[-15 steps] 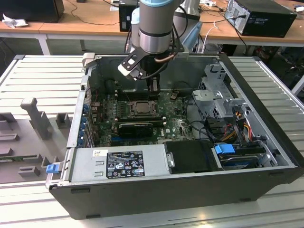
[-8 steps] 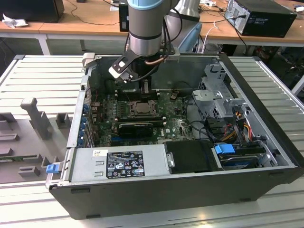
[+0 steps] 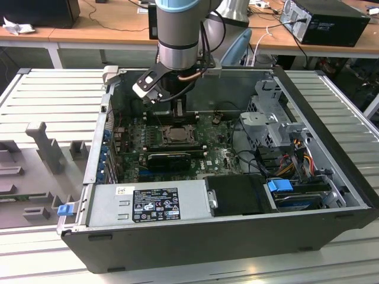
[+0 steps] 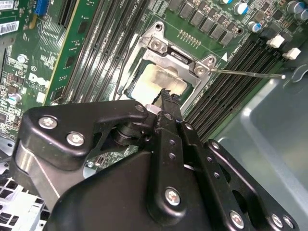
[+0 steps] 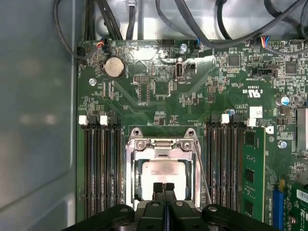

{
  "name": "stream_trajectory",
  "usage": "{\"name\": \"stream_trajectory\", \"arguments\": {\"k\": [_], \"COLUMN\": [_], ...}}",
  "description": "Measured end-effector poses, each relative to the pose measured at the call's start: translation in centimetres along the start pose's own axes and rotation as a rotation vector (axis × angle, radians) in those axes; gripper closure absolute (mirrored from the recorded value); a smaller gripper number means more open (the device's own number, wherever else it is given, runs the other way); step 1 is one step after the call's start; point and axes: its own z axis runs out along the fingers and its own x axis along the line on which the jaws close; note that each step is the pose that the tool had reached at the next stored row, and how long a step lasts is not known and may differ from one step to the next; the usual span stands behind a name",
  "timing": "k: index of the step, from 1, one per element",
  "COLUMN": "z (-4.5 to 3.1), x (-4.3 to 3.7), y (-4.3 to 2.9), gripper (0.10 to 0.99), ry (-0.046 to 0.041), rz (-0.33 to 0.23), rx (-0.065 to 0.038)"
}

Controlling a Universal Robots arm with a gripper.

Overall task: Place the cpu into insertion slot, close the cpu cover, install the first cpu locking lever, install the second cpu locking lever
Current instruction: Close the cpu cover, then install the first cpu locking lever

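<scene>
Fingers closed tip to tip, the gripper (image 5: 163,186) hangs over one edge of the chip (image 5: 161,171), which lies in the socket (image 3: 164,136), cover (image 5: 131,168) flat around it. In the exterior view the arm (image 3: 177,35) stands at the socket's twelve o'clock — memory slots (image 5: 98,163) crowd both flanks, one thin lever (image 4: 250,73) juts free.

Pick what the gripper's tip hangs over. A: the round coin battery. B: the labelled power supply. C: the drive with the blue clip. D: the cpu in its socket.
D: in the first wrist view the gripper, jaws closed together, sits over the pale cpu.
</scene>
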Motion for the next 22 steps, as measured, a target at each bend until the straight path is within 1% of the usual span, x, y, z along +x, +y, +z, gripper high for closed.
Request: {"name": "stream_trajectory", "arguments": {"k": [5, 7, 9, 12, 13, 14, 15, 17, 22], "z": [-0.08, -0.75, -2.14, -3.41, -4.42, -5.01, -5.16, -5.15, -5.16], "x": [-0.01, 0.02, 0.07, 0.11, 0.14, 0.16, 0.16, 0.17, 0.17], "y": [-0.16, -0.14, -0.1, -0.05, -0.02, -0.01, -0.02, -0.02, -0.03], "gripper": [0.98, 0.98, 0.98, 0.98, 0.98, 0.98, 0.98, 0.98, 0.98], "ry": [-0.0002, -0.0001, -0.0002, -0.0001, -0.0001, 0.0, -0.0002, 0.0005, 0.0034], "rz": [0.0, 0.0, 0.0, 0.0, 0.0, 0.0, 0.0, -0.015, -0.111], "rx": [0.0, 0.0, 0.001, 0.002, 0.003, 0.003, 0.003, 0.003, 0.006]}}
